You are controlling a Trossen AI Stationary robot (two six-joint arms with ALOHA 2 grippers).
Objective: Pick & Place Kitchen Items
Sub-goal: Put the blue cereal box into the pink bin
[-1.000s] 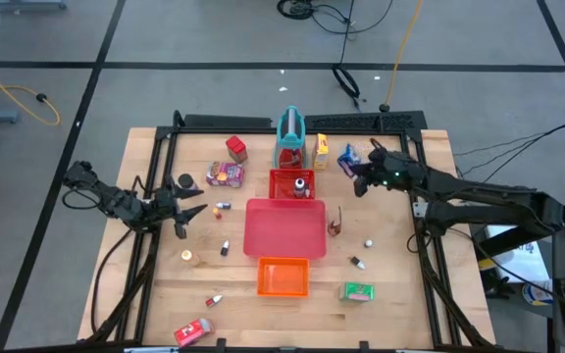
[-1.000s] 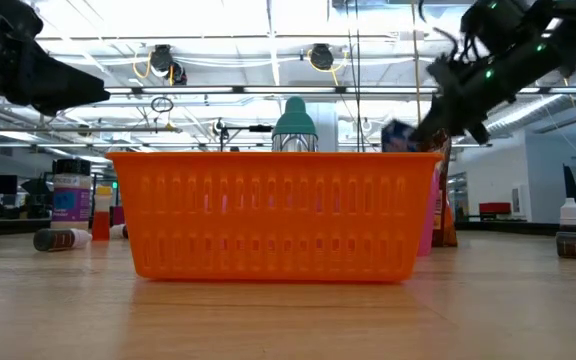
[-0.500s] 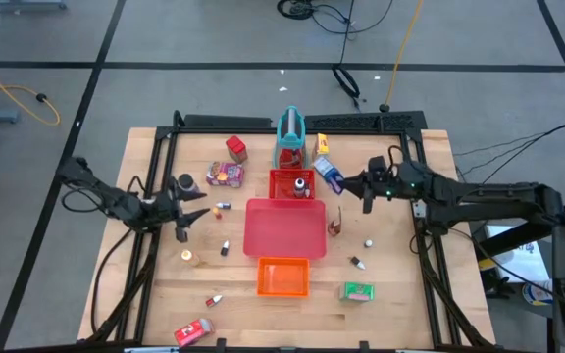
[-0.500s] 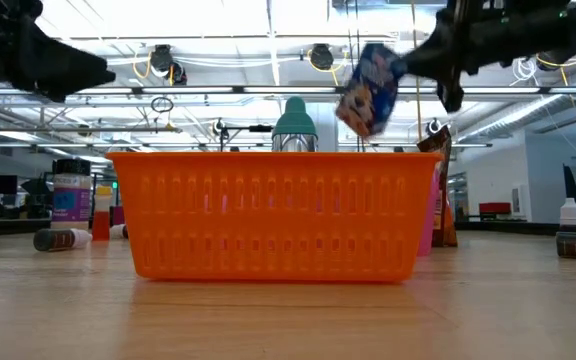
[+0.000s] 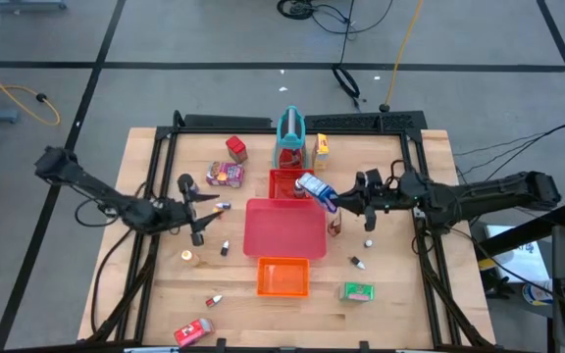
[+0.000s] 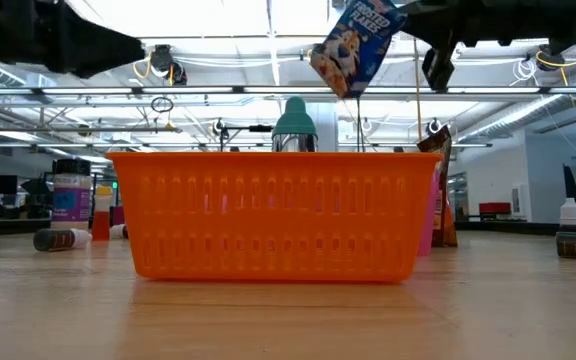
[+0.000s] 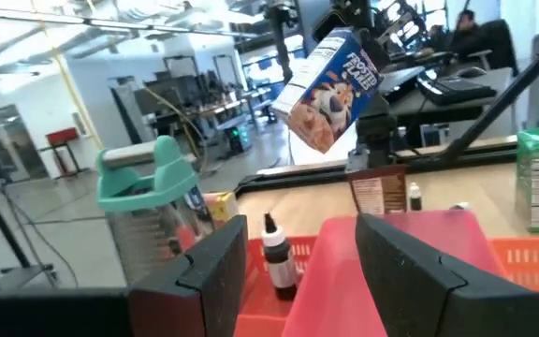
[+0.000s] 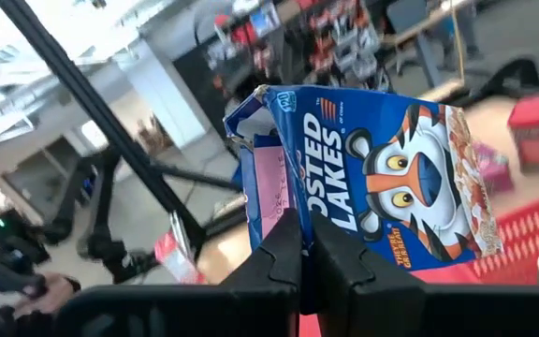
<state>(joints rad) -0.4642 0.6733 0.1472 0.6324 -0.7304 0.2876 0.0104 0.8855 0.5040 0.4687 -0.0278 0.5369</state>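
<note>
My right gripper (image 5: 335,199) is shut on a blue-white cereal box (image 5: 313,187), held in the air over the far right corner of the pink tray (image 5: 284,235). The low view shows the box (image 6: 353,45) high above the orange basket (image 6: 273,215). My left gripper (image 5: 202,216) is open and hovers left of the pink tray, near a small bottle (image 5: 222,207). In the left wrist view the open fingers (image 7: 213,271) point toward the box (image 7: 330,75). Other items lie on the table: red box (image 5: 235,147), pink-purple packet (image 5: 226,175), yellow box (image 5: 321,147), green box (image 5: 358,291). My right gripper pinches the cereal box between its two fingers (image 8: 284,248) at the lower edge (image 8: 293,201) where the printed front meets the narrow pink side panel. The fingers come nearly level from the table's right. The box is lifted clear and tilted.
A small red tray (image 5: 284,177) with a bottle (image 5: 301,185) sits behind the pink tray, and the teal stand (image 5: 290,132) behind that. The orange basket (image 5: 282,277) is near the front. A brown packet (image 5: 333,224), a dark can (image 5: 184,182) and several tiny bottles are scattered about.
My right gripper has carried the cereal box from the far right, beside the yellow box, up and toward the table's left and near side, until it hangs over the pink tray's corner. My left gripper has moved a little toward the table's right.
</note>
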